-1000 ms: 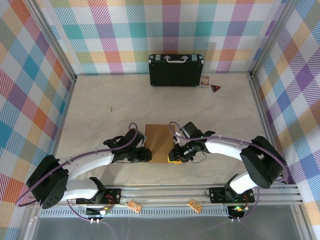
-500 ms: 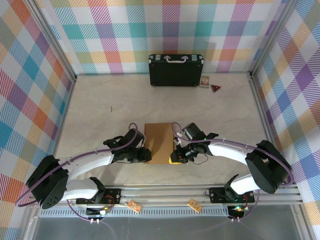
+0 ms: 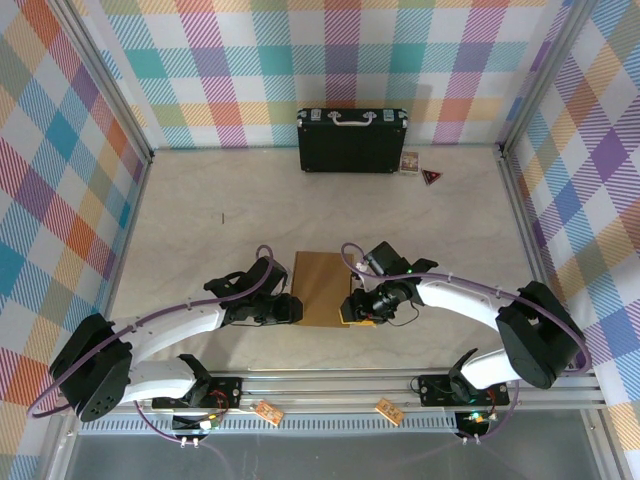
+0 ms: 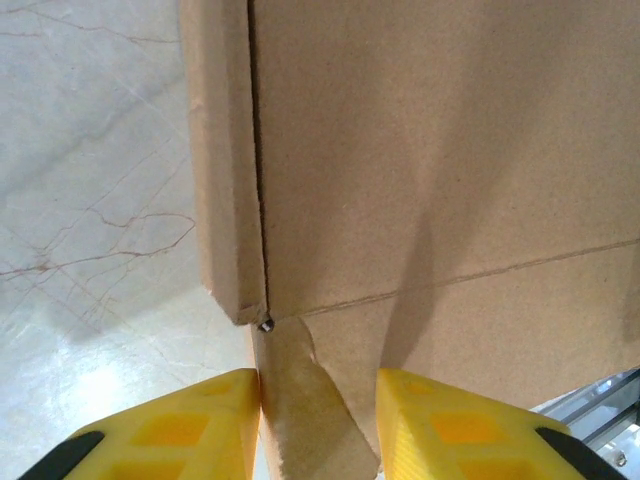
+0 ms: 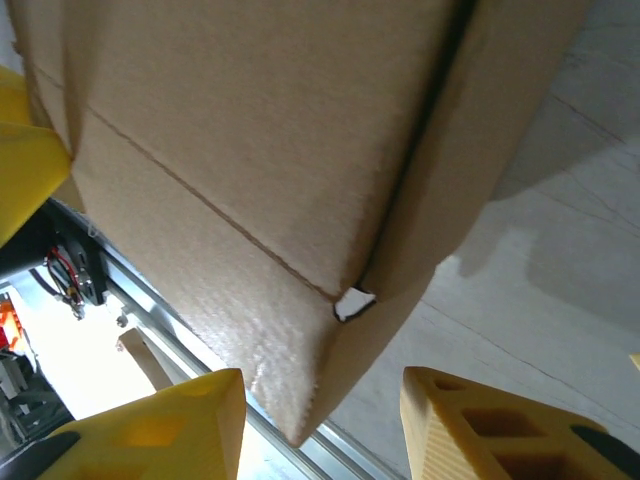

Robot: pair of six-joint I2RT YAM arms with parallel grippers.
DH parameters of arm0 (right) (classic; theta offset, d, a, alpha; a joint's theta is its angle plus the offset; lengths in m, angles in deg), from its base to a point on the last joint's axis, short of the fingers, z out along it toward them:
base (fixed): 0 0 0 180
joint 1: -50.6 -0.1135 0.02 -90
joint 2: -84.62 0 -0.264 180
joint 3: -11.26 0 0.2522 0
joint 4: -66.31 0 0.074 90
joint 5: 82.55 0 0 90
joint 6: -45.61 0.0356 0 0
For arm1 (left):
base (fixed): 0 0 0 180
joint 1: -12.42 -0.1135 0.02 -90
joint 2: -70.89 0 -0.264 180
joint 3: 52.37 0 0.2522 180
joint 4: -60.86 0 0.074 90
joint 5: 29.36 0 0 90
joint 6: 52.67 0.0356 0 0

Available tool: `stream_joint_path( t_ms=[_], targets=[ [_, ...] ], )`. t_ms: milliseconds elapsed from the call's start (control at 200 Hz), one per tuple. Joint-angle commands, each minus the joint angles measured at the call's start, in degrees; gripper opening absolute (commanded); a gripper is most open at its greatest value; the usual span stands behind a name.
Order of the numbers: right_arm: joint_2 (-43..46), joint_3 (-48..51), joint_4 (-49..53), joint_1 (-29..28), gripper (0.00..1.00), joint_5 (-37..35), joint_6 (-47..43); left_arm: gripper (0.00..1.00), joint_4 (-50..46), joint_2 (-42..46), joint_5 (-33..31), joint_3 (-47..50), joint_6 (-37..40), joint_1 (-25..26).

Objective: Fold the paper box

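Tabletop [image 3: 200, 230] bears paper box [image 3: 322, 285] between left end effector [image 3: 297, 309] and right end effector [image 3: 348, 310].

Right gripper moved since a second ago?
Yes, slightly: the right gripper has edged rightward, judged against the black case.

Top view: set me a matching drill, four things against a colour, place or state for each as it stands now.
1. case
2. box
3. red triangle
4. left gripper

A. part open at a cardboard flap
B. black, silver handle
C. brown, nearer the arms than the case
D. right of the case

Pairs: 1-B, 2-C, 3-D, 4-A
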Motion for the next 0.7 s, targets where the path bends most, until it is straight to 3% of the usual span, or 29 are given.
stream_joint_path(
  t_ms=[0,695],
  targets=[
    [0.5,-1.8,2.3,0.2,0.45,-0.8,-1.3,0.36,-2.8,1.5,-1.1,-1.9,0.8,0.6],
    [-2.8,-0.6,-2.4,0.2,0.35,2.6,-0.9,0.34,-0.6,0.0,0.0,-0.2,0.8,0.6]
  ],
)
